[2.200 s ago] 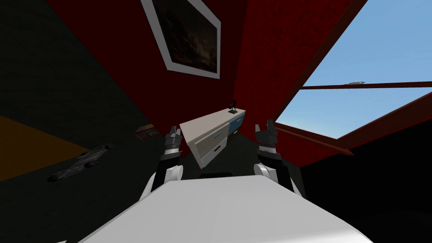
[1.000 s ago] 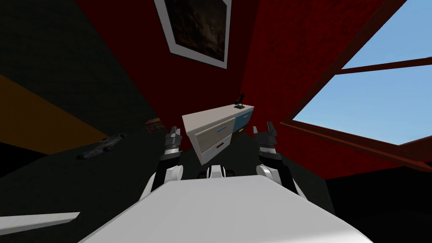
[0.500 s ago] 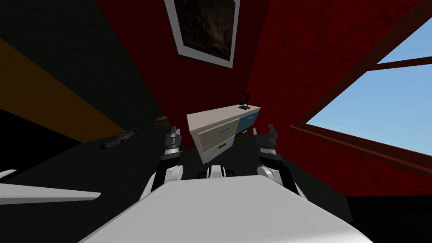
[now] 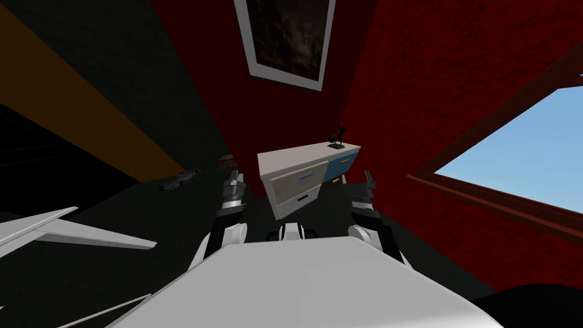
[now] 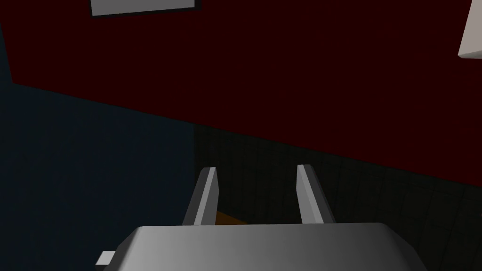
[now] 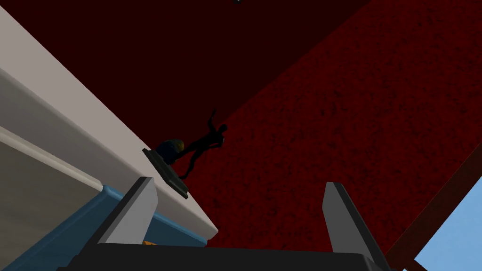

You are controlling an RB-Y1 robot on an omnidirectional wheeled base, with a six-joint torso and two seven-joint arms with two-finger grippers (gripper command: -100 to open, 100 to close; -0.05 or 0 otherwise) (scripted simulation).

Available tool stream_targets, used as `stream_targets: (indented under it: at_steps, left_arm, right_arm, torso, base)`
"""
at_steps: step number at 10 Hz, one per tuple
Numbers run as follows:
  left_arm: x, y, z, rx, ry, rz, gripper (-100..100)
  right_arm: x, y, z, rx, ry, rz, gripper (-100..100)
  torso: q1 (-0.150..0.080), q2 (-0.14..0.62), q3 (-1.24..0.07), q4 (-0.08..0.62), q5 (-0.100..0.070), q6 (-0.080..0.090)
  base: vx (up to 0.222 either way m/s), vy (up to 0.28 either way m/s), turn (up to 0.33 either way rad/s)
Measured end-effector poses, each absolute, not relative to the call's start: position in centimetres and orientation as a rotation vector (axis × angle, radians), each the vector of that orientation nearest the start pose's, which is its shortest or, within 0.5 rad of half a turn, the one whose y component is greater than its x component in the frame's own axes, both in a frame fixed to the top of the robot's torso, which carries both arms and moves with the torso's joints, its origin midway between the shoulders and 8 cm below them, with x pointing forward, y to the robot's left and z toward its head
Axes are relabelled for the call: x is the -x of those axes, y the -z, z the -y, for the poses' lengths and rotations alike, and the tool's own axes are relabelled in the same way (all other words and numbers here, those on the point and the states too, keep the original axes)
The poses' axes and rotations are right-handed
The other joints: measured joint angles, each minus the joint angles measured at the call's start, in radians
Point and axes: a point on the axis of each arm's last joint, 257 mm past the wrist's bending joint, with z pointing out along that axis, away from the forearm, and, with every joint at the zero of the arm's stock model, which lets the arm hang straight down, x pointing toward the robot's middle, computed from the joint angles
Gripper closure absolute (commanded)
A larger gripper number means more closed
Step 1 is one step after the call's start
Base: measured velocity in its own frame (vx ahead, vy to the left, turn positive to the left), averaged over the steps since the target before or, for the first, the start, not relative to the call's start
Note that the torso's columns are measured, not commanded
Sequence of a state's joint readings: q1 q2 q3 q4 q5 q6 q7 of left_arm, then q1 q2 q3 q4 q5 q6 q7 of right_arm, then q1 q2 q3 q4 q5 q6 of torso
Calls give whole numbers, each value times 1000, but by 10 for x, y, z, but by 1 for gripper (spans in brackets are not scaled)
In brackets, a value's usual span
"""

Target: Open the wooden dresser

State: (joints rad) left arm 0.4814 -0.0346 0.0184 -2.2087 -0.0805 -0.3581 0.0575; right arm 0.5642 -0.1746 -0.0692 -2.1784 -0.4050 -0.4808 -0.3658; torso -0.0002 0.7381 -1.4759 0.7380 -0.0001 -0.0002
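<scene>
Presently, the dresser (image 4: 302, 176) is observed shut, untouched, just beyond both tools; the left tool (image 5: 256, 170) is narrowly parted, the right tool (image 6: 237, 182) wide, both empty.

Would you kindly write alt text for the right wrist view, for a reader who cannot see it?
The right gripper, fingers open and empty, points past the end of a pale-topped dresser with a blue front. A dark figurine on a flat base stands on the dresser's top near that end, before a dark red wall.

Probably a home, dresser (image 4: 303, 173), framed picture (image 4: 287, 40)
</scene>
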Motion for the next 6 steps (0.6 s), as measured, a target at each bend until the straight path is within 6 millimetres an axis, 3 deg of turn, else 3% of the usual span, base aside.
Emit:
stream_targets:
  at_steps: [6]
  left_arm:
    - [-379, 31, -287, 819, 1240, -742, 0]
  right_arm:
    - [-349, 66, 375, -1245, -1867, -279, -100]
  torso:
    - [0, 0, 0, 0, 0, 0]
  base:
    - [5, -31, 182]
